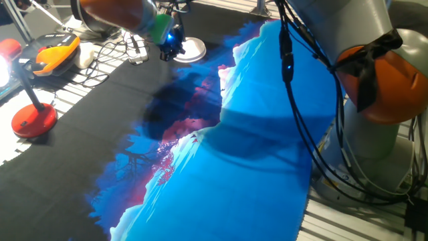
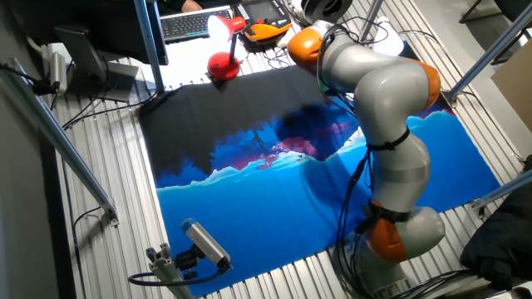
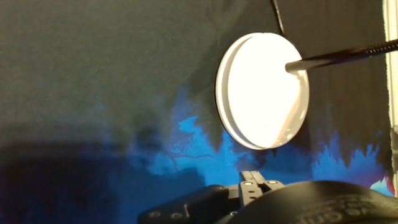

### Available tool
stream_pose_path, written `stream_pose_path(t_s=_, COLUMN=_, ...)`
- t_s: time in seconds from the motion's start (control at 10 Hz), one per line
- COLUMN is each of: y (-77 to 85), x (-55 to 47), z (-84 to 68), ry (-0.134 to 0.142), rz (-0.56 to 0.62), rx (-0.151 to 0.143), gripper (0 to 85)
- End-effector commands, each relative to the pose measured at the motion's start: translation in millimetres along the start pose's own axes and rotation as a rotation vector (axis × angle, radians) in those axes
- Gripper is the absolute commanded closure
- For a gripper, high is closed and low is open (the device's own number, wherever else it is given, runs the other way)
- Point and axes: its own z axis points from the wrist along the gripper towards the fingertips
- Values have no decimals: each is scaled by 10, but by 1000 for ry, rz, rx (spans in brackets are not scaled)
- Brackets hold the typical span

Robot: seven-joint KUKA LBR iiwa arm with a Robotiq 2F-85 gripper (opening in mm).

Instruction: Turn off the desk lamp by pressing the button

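The desk lamp's flat, round, glossy white disc base (image 1: 192, 48) lies on the dark cloth at the far edge of the table. In the hand view the base (image 3: 261, 90) fills the upper right, with its thin black arm (image 3: 348, 55) running off to the right. I cannot make out a button on it. My gripper (image 1: 170, 51), with a green band and a blue light, hangs just left of the base and slightly above it. Its fingertips do not show clearly in any view. In the other fixed view my arm (image 2: 374, 83) hides the white base.
A red-based lamp (image 1: 32, 120) with a black arm stands at the left; its head is lit (image 2: 218, 27). An orange device (image 1: 57, 53) and cables (image 1: 114, 50) lie behind it. A blue and black cloth (image 1: 254, 154) covers the table. A keyboard (image 2: 187, 25) lies beyond.
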Motion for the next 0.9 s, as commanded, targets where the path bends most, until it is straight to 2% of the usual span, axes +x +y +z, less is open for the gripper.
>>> stream_pose_path(t_s=0.0, y=-2, x=-1, z=-1, ry=-11, rz=-2, rx=13, gripper=850)
stream_pose_path(t_s=0.1, y=-2, x=-1, z=-1, ry=-31, rz=-8, rx=34, gripper=850)
stream_pose_path(t_s=0.2, y=-10, x=-5, z=31, ry=-45, rz=-2, rx=34, gripper=850)
stream_pose_path(t_s=0.4, y=-63, x=-42, z=263, ry=-78, rz=6, rx=37, gripper=850)
stream_pose_path(t_s=0.5, y=-74, x=-62, z=320, ry=-81, rz=1, rx=43, gripper=850)
stream_pose_path(t_s=0.7, y=-111, x=-77, z=373, ry=-92, rz=-8, rx=85, gripper=850)
stream_pose_path(t_s=0.8, y=-142, x=-91, z=420, ry=-96, rz=-8, rx=81, gripper=850)
